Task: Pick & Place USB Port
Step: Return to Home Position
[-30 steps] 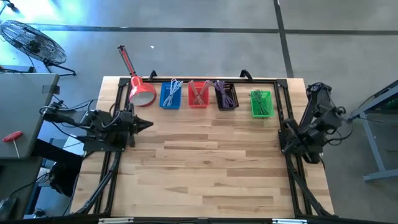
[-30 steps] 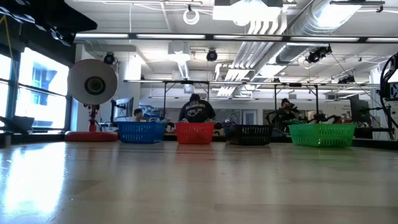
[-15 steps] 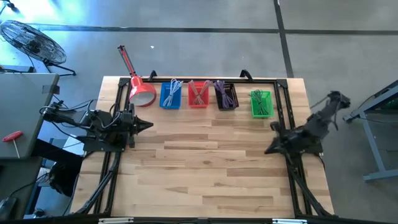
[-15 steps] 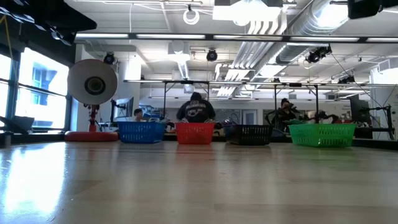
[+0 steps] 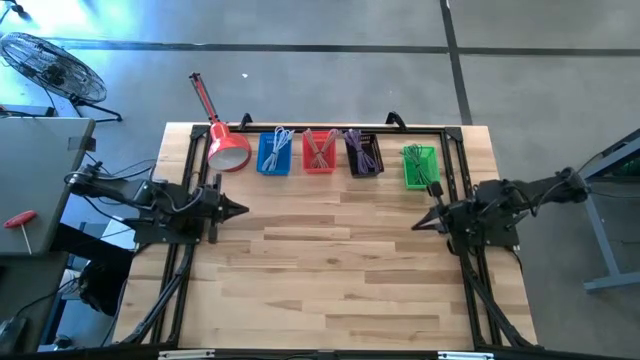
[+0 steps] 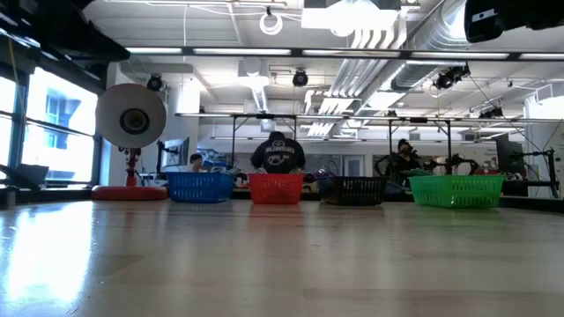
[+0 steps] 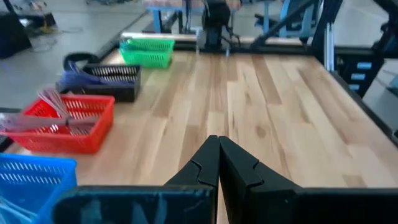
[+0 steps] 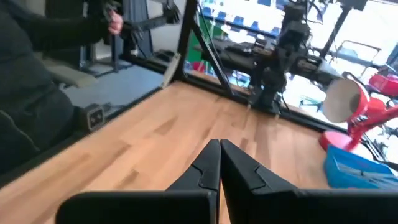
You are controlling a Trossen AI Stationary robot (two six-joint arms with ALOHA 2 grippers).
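Four bins stand in a row along the far edge of the worktop [image 5: 340, 290], each a little apart from the next. From the left side: blue bin [image 5: 274, 160], red bin [image 5: 319, 158], black bin [image 5: 366, 160], green bin [image 5: 421, 170].

Contents, high view:
- blue charger cable [image 5: 279, 138] lies in the blue bin
- pink charger cable [image 5: 320, 147] lies in the red bin
- violet charger cable [image 5: 356, 146] lies in the black bin
- green cable [image 5: 420, 160] lies in the green bin

Red desk lamp [image 5: 226, 146] sits at the far left corner, just beside the blue bin.

Left arm [image 5: 170, 208] sits at the left edge of the worktop, nearer the far edge than the near one. The left jaws point across toward the right edge. In the left wrist view they are pressed together tip to tip.

Right arm [image 5: 490, 210] sits at the right edge, just on the near side of the green bin. The right jaws point toward the left edge. In the right wrist view they are likewise closed tight, tips meeting.

The two arms face each other across the middle of the worktop, well apart.

Low view: a person [image 6: 278, 156] shows in the room beyond the red bin.
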